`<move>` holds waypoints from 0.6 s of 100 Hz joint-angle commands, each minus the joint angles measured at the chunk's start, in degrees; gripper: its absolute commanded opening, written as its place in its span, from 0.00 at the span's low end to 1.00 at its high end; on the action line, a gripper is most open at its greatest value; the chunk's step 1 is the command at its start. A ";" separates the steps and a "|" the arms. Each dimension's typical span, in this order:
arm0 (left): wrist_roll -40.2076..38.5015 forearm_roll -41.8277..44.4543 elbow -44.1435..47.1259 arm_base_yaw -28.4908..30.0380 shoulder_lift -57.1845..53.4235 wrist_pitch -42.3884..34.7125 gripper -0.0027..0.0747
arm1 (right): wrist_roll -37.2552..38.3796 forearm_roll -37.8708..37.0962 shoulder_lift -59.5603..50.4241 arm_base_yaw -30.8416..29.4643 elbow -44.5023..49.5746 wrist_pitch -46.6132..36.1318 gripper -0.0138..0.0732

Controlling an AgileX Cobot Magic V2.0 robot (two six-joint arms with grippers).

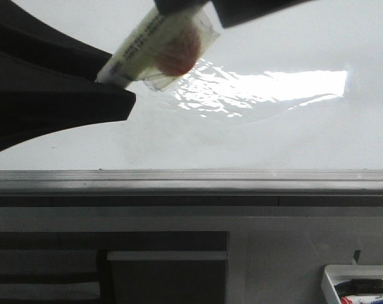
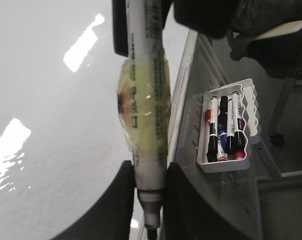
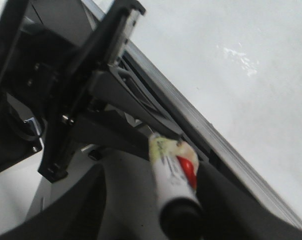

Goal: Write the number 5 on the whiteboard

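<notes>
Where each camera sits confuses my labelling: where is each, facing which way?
Front: faces forward over the large glossy white whiteboard and grey metal rail; black left gripper enters from the left.
Left wrist: looks along its fingers, closed on the tape-wrapped white marker, whiteboard beside.
Right wrist: looks past the right gripper at rail and whiteboard.
Shared: all show that marker; front and left wrist share the small white marker tray.

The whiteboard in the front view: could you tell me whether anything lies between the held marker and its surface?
Nothing visible does. The marker is held between both grippers, left and right, above bare whiteboard; no number 5 shows yet.
</notes>
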 commanded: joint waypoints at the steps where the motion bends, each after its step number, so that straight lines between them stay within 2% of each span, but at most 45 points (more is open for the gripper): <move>1: -0.29 -1.96 -1.41 -0.22 -0.55 -3.50 0.01 | -0.85 0.46 0.42 0.34 -2.98 -4.39 0.52; 10: -0.29 -1.88 -1.41 -0.22 -0.55 -3.50 0.01 | -0.85 0.46 1.01 0.34 -3.07 -4.27 0.47; 17: -0.29 -1.88 -1.41 -0.22 -0.55 -3.77 0.01 | -0.85 0.46 1.38 0.34 -3.07 -4.16 0.39; 32: -0.29 -1.88 -1.41 -0.22 -0.55 -3.90 0.01 | -0.85 0.08 2.09 0.34 -3.07 -3.01 0.08; 40: -0.29 -1.83 -1.41 -0.22 -0.55 -3.90 0.03 | -0.85 0.08 2.18 0.34 -3.07 -3.44 0.09; 49: -0.29 -1.83 -1.41 -0.22 -0.55 -3.90 0.15 | -0.85 -0.19 2.18 0.34 -3.07 -3.73 0.09; 60: -0.73 -2.01 -1.41 -0.22 -0.66 -4.15 0.42 | -0.85 -0.19 2.18 0.34 -3.07 -3.58 0.09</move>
